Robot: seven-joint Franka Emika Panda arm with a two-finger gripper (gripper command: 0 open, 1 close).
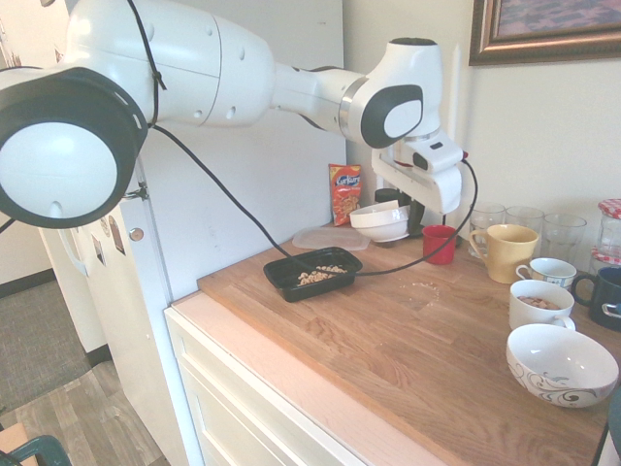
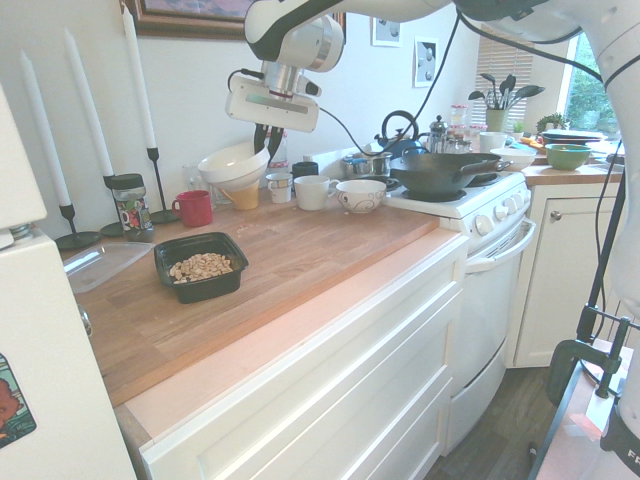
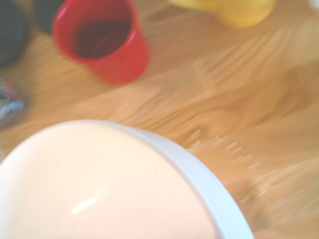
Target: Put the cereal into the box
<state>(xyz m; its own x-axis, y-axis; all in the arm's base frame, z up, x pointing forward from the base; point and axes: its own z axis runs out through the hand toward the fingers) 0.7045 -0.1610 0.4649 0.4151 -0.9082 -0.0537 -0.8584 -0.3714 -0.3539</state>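
First exterior view: tool (image 1: 403,209) clamped on white bowl (image 1: 380,221), centre-right, above the desk (image 1: 408,340). Cereal (image 1: 320,276) lies in the box (image 1: 312,273), centre frame.

Second exterior view: box (image 2: 201,266) left of centre, holding cereal (image 2: 200,266); bowl (image 2: 235,163) tilted, upper centre.

Wrist view: bowl interior (image 3: 89,189) lower left, red cup (image 3: 102,40) upper left.

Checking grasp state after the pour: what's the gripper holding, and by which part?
The gripper is shut on the white bowl, gripping its rim at the edge nearest the wall. The bowl hangs tilted above the counter and looks empty.
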